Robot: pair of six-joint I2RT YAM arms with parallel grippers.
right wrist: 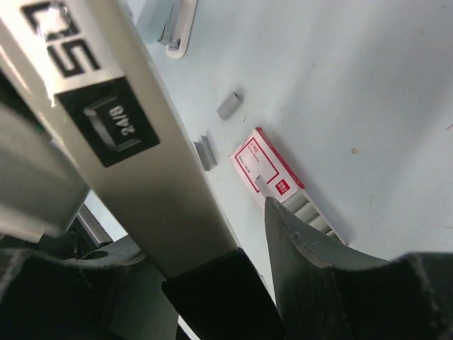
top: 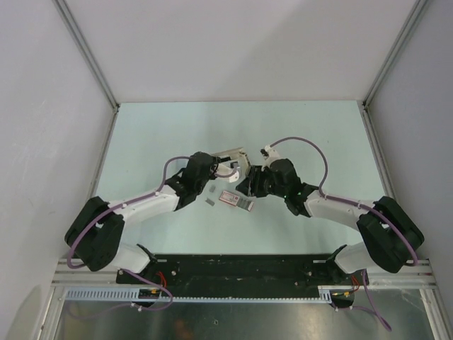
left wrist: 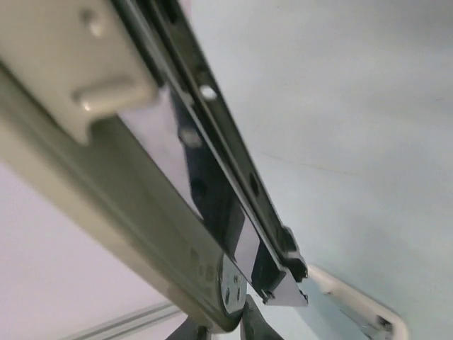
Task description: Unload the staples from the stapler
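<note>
Mid-table, both end effectors (top: 224, 168) (top: 250, 177) clamp the stapler (top: 232, 154).

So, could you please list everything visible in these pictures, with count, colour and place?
stapler: one, tan-grey with a black part, held above the table centre between both hands.
staple strips: two, grey, loose on the table beside the staple box.
staple box: one, red-and-white, flat on the table below the stapler.
table: one, pale green.
left hand: one, black, gripping the stapler.
right hand: one, black, gripping the stapler.
</note>
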